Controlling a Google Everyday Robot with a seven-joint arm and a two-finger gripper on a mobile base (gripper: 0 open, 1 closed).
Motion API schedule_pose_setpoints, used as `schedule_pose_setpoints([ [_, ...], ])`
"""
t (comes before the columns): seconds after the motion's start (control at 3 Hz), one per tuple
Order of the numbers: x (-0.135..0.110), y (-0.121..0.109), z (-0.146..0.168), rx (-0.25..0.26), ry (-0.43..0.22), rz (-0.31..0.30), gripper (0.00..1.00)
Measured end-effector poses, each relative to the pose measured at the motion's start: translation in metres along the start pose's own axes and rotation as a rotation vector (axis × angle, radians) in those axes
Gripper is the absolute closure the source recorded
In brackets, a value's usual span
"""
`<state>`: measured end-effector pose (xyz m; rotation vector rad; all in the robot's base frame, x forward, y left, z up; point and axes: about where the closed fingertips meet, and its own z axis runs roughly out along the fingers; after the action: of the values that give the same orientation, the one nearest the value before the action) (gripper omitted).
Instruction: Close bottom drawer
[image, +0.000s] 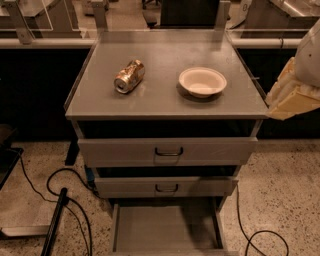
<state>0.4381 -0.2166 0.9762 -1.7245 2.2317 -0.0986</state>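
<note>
The bottom drawer (167, 231) is pulled far out toward me under the grey cabinet. Its shallow empty tray shows, but its front panel and handle are cut off by the lower edge of the view. My gripper (294, 94) is the cream-coloured part at the far right edge. It hangs beside the cabinet's right front corner at about table-top height, well above the drawer and to its right, touching nothing.
The middle drawer (165, 186) and top drawer (167, 150) stand slightly out. On the cabinet top (165, 50) lie a crushed can (129, 76) and a white bowl (202, 81). Cables (67, 197) and a dark pole (54, 225) lie on the speckled floor at left. Another cable (260, 235) is at right.
</note>
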Motion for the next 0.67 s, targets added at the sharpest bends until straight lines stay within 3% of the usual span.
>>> schedule_pose_setpoints([
  [0.33, 0.0000, 0.0000, 0.0000, 0.000, 0.000, 0.000, 0.88],
  [0.67, 0.0000, 0.0000, 0.0000, 0.000, 0.000, 0.000, 1.00],
])
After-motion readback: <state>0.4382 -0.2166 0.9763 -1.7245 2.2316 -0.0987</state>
